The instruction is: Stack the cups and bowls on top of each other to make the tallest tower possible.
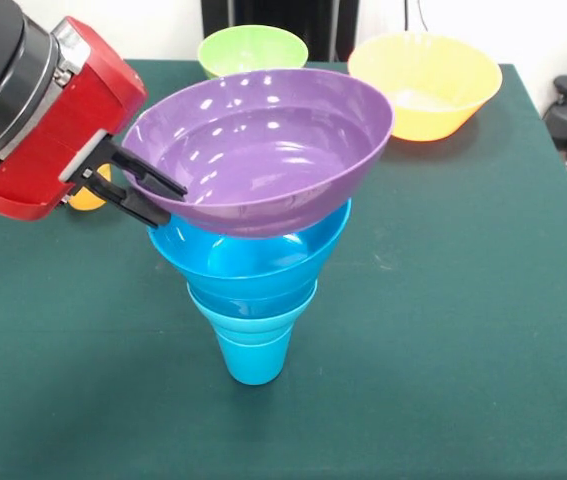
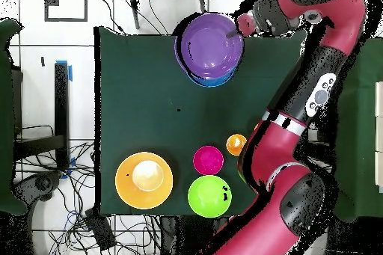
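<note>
The tower stands mid-table: a blue cup (image 1: 253, 352) as base, a small blue bowl (image 1: 253, 305) on it, then a wider blue bowl (image 1: 248, 255). The purple bowl (image 1: 263, 145) is held just above the tower, slightly tilted. My gripper (image 1: 141, 192) comes in from the left, and its black fingers (image 1: 153, 176) are closed on the purple bowl's left rim. In the overhead view the purple bowl (image 2: 211, 46) covers the blue bowl (image 2: 213, 81), with the gripper (image 2: 236, 32) at its right rim. The yellow-orange bowl (image 1: 425, 80) and green bowl (image 1: 253, 48) stand apart at the back.
An orange cup (image 1: 88, 196) peeks out behind the gripper; it also shows in the overhead view (image 2: 236, 144). Near the robot's base stand a pink bowl (image 2: 208, 160), the green bowl (image 2: 209, 196) and the yellow-orange bowl (image 2: 127, 192), which holds a pale yellow round thing (image 2: 148, 174).
</note>
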You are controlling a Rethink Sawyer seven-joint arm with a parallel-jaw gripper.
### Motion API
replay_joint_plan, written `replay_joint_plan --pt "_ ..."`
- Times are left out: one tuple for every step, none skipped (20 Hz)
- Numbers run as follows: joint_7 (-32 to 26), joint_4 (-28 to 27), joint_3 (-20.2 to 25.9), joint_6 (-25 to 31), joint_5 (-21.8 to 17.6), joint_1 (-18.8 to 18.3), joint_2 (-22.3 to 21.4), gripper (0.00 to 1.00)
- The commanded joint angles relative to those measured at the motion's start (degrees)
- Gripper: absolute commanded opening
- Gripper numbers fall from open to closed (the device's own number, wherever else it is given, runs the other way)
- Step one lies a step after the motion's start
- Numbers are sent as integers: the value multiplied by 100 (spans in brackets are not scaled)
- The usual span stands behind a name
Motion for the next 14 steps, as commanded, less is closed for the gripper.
replay_joint_plan --pt "-533 43 -921 -346 72 224 -39 0" --pt "-534 56 -944 -357 94 220 -42 0" --pt "-543 62 -961 -379 116 223 -43 0" --pt "-549 81 -997 -402 151 221 -50 0" --pt "-546 105 -1035 -416 191 219 -57 0" --pt "-535 129 -1080 -426 225 216 -67 0" --pt "-545 120 -1098 -438 229 223 -70 0" --pt "-547 136 -1140 -451 250 220 -78 0" --pt "-590 112 -1152 -465 243 231 -81 0" --pt "-601 128 -1180 -487 255 224 -87 0" --pt "-619 119 -1194 -496 243 228 -93 0" --pt "-631 134 -1217 -512 253 221 -99 0" --pt "-650 112 -1214 -494 221 232 -103 0" --pt "-664 113 -1225 -490 213 235 -110 0"
